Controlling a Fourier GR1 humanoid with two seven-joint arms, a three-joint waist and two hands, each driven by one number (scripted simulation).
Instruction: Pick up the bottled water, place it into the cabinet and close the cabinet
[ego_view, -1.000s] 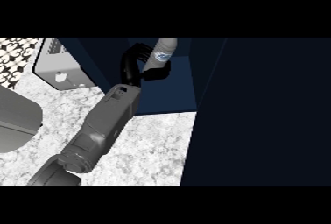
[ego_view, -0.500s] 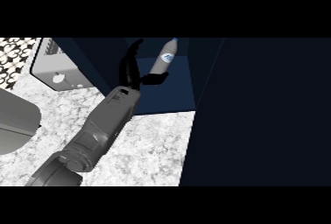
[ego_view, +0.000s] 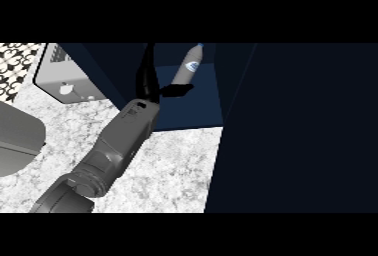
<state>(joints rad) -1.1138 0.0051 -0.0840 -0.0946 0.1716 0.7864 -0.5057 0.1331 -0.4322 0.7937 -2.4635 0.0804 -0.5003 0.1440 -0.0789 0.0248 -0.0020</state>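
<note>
Kitchen; marble counter (ego_view: 173, 165); blue cabinet (ego_view: 184, 107)

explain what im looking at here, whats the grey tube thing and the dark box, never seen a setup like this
This is one view from a humanoid robot's head, looking steeply down at a kitchen counter. The grey tube is the robot's forearm, ending in a black hand, which reaches into the dark blue open cabinet. Which arm it is I cannot tell for sure; it enters from the lower left. Inside the cabinet stands a clear plastic water bottle with a blue label, leaning slightly. The hand's fingers are straight and its thumb sits just beside the bottle's base, not wrapped round it. The speckled white counter lies below, with a silver box-shaped appliance at the upper left.
</note>
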